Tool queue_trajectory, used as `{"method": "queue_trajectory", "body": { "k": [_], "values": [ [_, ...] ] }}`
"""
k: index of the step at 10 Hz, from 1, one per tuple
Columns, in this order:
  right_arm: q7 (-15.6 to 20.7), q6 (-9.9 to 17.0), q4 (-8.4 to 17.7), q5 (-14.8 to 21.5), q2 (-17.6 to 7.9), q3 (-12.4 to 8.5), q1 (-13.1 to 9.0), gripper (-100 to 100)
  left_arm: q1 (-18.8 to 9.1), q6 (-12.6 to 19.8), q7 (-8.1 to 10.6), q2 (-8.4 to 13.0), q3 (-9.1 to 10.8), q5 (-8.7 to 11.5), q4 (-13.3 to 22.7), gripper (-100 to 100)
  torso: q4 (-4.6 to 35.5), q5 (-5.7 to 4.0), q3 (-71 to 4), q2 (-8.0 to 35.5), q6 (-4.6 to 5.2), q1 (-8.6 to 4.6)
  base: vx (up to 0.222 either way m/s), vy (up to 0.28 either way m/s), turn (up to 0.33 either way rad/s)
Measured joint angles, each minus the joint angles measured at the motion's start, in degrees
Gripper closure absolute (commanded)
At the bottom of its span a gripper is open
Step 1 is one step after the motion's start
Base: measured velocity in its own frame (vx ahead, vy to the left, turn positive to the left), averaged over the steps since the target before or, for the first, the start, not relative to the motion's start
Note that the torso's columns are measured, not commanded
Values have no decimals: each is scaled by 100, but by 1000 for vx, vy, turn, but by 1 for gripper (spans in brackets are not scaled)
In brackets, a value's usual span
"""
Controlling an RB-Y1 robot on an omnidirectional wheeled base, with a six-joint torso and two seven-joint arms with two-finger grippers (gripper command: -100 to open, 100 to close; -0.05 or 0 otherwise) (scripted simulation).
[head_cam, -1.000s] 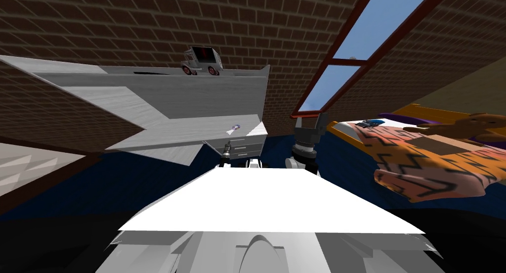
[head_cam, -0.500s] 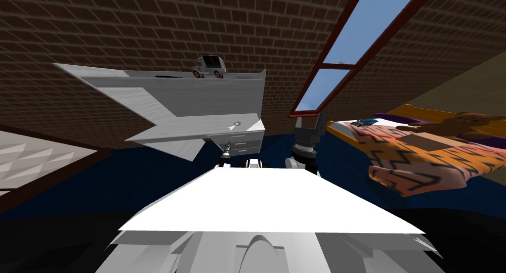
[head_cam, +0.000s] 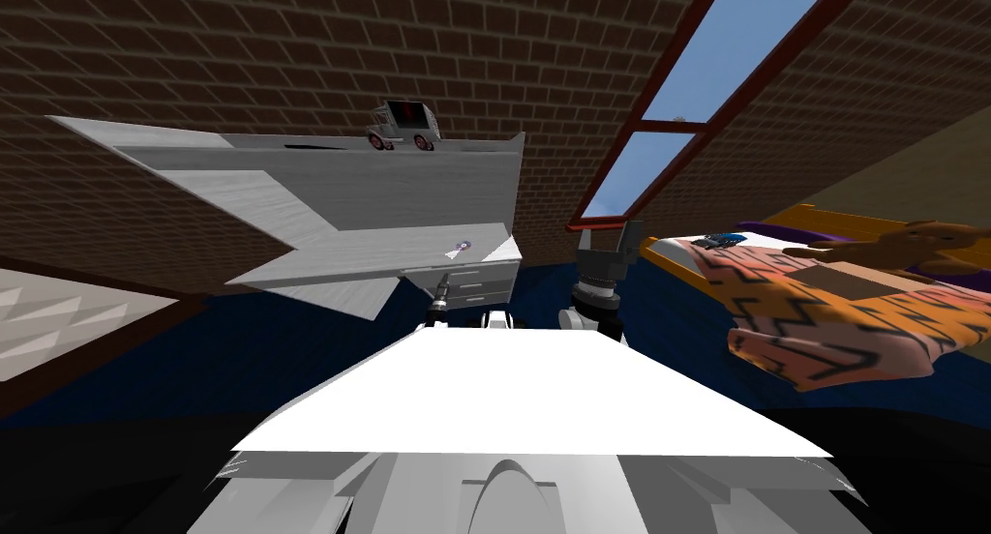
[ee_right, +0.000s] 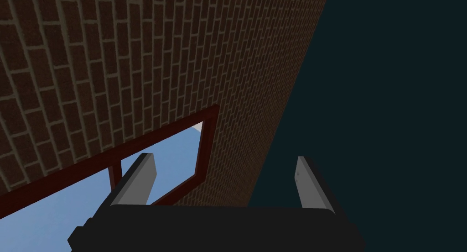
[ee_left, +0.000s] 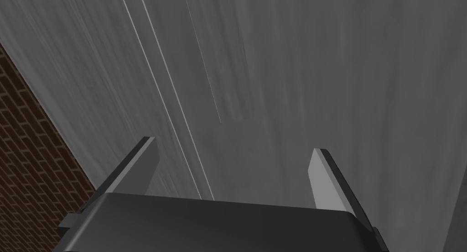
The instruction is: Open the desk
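The grey desk [head_cam: 387,199] stands ahead and to the left against the brick wall, its stack of drawers [head_cam: 481,286] under the near right corner. My left gripper [head_cam: 444,288] reaches to the drawer fronts. In the left wrist view the left gripper [ee_left: 233,146] is open, with nothing between its fingers, close before a flat grey desk front [ee_left: 319,71] crossed by thin pale seams [ee_left: 175,107]. My right gripper [head_cam: 610,233] is raised to the right of the desk, and the right gripper [ee_right: 225,158] stands open and empty.
A toy truck [head_cam: 399,125] sits at the desk's back edge and a small purple object [head_cam: 460,249] near its front corner. A bed [head_cam: 832,306] with an orange patterned blanket and a teddy bear [head_cam: 910,243] lies to the right. A pale rug [head_cam: 48,315] lies at the left.
The whole head view has swayed a little, first one way and then back, which is my own move. Both arms keep their places by the desk.
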Motion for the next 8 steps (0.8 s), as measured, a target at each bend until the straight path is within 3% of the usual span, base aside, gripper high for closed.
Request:
{"method": "queue_trajectory", "body": {
  "k": [2,4,5,8],
  "values": [
    [0,0,0,0,1,1,-2,0,-6,-14,-2,-200,2,12,55,-100,11,-6,25,41,0,-19,45,1,0],
    [0,1,1,0,1,1,-2,0,-24,62,16,-192,7,20,10,-100,12,-7,12,16,2,-8,51,-1,-8],
    [0,1,0,0,1,1,-2,0,-25,88,22,-191,7,21,4,100,8,-5,7,13,1,-7,0,0,0],
    [0,1,1,0,1,1,-4,0,-9,105,49,-174,-9,17,-103,100,-4,7,29,47,-6,-5,-133,-29,17]
  ]
}}
